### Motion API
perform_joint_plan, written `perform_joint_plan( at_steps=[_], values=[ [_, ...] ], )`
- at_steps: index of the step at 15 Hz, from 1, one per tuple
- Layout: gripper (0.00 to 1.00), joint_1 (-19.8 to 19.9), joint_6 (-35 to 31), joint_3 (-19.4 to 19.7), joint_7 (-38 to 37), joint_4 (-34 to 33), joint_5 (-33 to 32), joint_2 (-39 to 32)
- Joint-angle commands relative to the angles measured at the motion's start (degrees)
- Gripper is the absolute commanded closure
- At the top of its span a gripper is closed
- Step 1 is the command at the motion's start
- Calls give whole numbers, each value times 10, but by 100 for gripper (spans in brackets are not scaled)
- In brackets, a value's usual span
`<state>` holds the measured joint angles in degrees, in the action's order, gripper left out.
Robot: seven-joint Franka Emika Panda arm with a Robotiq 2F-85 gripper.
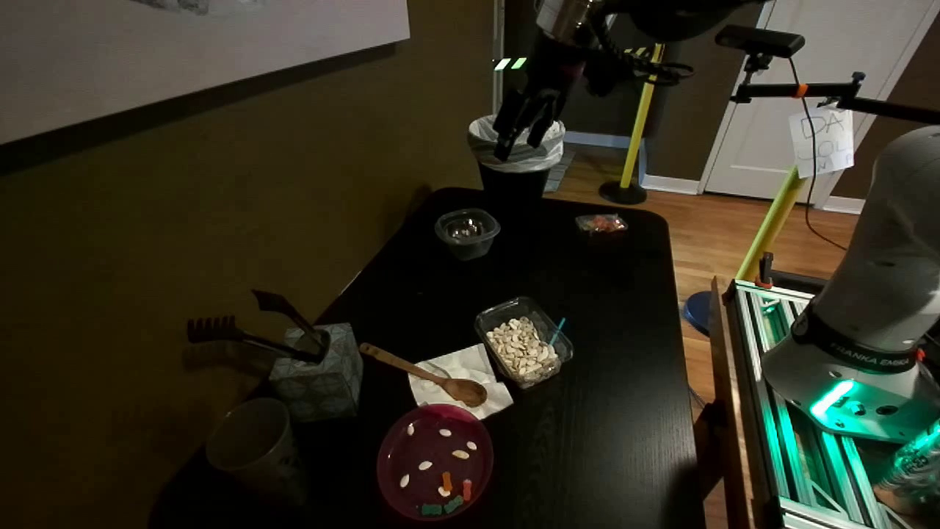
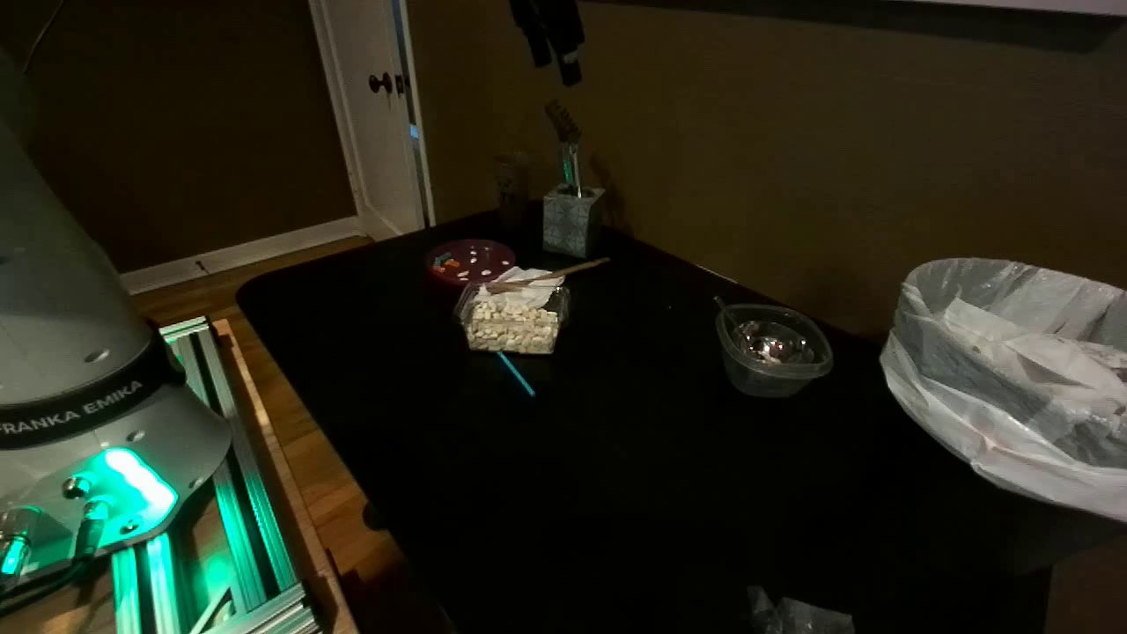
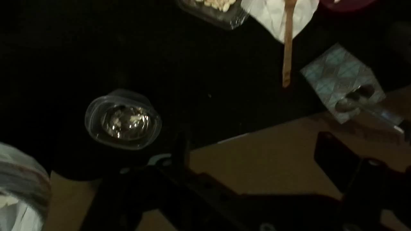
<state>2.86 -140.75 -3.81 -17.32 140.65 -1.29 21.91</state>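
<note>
- While the claw (image 1: pixel 519 143) hangs high over the desk (image 1: pixel 609 441), its fingers (image 1: pixel 504 145) are spread and grip nothing; I'd read this as a free-air step, touching nothing.
- Below it, as the wrist view shows, are a clear tub (image 2: pixel 764 383) and a tissue box (image 2: pixel 568 227), both near the wall (image 2: pixel 792 176) and well apart from the claw. Which is nearer I can't say.
- Taking up either, I reckon, would call for a long descent first, then lining the fingers up to straddle an edge.
- The tub holds a shiny thing (image 3: pixel 123 126) with a few pale bits (image 3: pixel 135 118); a thin handle (image 2: pixel 724 308) leans past its rim.
- Out of the tissue box poke dark utensils (image 1: pixel 213 330).
- A clear plastic box (image 1: pixel 529 310) holds a heap of pale seeds (image 1: pixel 520 347), or things like them; a blue stick (image 2: pixel 516 373) is just beside it.
- On the purple plate (image 1: pixel 418 447) are white seeds (image 1: pixel 425 466) plus orange, red and green sweets (image 1: pixel 467 490).
- The bin (image 1: pixel 510 185), near the tub, has crumpled paper (image 2: pixel 1012 348) inside its white bag (image 2: pixel 951 431).
- A wooden spoon (image 1: pixel 464 392) rests across a napkin (image 1: pixel 477 360).
</note>
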Motion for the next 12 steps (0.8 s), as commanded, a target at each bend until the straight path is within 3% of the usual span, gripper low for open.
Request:
perform_joint_plan(
  at_steps=[1, 4, 7, 8, 9, 10, 12],
  values=[
    [0, 66, -95, -63, -129, -32, -122, -60],
    [0, 154, -146, -126, -259, -86, -270, -105],
    [0, 253, -148, -191, -360, -156, -413, -132],
    [0, 234, -136, -174, -367, -182, -432, -162],
    [0, 222, -131, -170, -319, -197, -384, -186],
    [0, 225, -146, -164, -329, -150, -388, -131],
    [0, 225, -145, -164, -324, -177, -387, -163]
  ],
)
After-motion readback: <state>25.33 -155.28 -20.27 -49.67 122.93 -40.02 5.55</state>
